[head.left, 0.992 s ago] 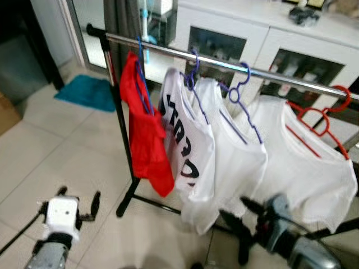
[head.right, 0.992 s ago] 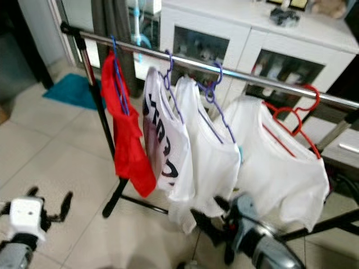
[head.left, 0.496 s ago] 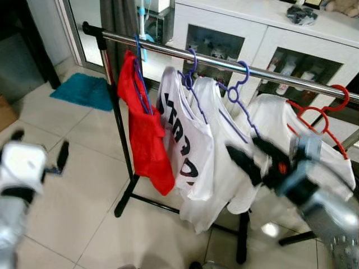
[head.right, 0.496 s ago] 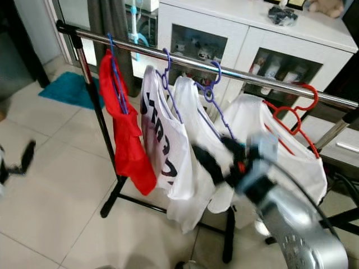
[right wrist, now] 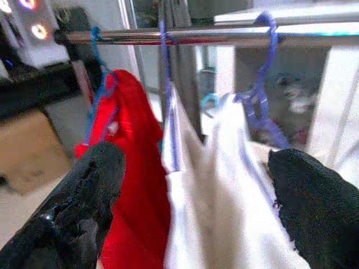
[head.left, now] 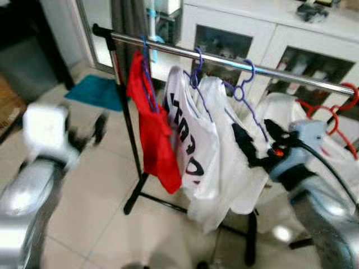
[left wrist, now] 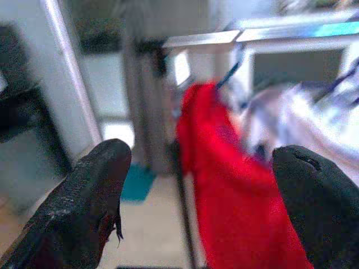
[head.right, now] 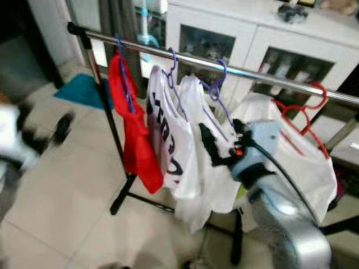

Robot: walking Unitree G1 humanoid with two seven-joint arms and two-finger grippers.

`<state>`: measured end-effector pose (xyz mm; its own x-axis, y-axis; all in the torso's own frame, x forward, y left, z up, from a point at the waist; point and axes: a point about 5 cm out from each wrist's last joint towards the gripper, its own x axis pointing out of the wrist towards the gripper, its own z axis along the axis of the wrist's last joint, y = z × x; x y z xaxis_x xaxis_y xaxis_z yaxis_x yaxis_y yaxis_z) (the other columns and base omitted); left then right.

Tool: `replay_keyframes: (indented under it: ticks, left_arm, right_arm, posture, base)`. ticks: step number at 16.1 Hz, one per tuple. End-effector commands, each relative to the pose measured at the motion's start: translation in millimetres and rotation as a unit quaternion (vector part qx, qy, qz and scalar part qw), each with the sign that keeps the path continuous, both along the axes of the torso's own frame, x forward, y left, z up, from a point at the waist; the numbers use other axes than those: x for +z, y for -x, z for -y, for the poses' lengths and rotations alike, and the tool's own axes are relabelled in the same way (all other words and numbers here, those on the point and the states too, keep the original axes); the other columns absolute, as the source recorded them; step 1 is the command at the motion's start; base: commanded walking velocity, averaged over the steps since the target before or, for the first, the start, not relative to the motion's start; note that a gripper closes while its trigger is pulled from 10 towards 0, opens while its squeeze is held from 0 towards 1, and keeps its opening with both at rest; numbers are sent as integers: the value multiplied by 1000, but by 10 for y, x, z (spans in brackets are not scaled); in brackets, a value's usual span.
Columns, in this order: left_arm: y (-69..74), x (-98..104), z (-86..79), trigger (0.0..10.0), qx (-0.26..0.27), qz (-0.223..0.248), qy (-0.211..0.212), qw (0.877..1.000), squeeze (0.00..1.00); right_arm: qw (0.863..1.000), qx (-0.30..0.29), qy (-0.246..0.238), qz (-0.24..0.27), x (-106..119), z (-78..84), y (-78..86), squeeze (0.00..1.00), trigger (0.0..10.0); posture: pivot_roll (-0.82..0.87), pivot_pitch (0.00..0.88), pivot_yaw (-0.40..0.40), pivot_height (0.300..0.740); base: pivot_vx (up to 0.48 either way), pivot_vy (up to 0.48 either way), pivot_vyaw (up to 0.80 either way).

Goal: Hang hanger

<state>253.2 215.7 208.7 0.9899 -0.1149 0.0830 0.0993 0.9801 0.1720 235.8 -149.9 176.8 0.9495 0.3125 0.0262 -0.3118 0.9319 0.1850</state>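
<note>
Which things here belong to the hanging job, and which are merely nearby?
Job: metal rail; purple hangers; red garment; white shirts; red hanger; right gripper, open; left gripper, open.

Nearby: teal mat; white cabinet.

Both silver arms are raised, and both grippers have their fingers spread apart.

The left gripper [head.left: 84, 131] is up at the left side, blurred, with its white wrist block facing the camera and nothing between its fingers [left wrist: 84, 207]. The right gripper [head.left: 255, 140] is lifted in the middle right, its fingers [right wrist: 78, 213] wide apart, holding nothing, a black cable running along its forearm.
</note>
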Motion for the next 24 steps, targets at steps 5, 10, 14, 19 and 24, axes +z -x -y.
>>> replay_keyframes:
  ticks: [5, 10, 14, 19, 24]
  left_arm:
    - [-134, -580, 85, 10000, 14, -70, 34, 997, 0]
    - [-146, -674, 354, 10000, -44, -72, 24, 996, 0]
    - [-57, -717, 418, 10000, -43, -69, 34, 996, 0]
    - [56, -788, 473, 10000, -125, -115, -24, 985, 0]
    - [101, -758, 465, 10000, -153, -117, -59, 980, 0]
  right_arm:
    - [988, -143, -18, -61, -474, 23, -59, 0, 10000]
    - [991, -126, -22, -26, -380, 38, 5, 0, 10000]
    - [992, -125, -19, -1, -316, 38, -112, 0, 10000]
    - [997, -49, 21, 51, -155, -67, -620, 1000, 10000]
    - [998, -24, 47, 16, -215, -112, -969, 1000, 10000]
  posture:
    - [-46, 0, 54, 740]
    - [-90, 0, 69, 740]
    - [-70, 0, 40, 740]
    - [12, 0, -14, 740]
    - [41, 0, -18, 740]
  base:
    - [0, 0, 0]
    - [0, 0, 0]
    - [0, 0, 0]
    - [0, 0, 0]
    - [0, 0, 0]
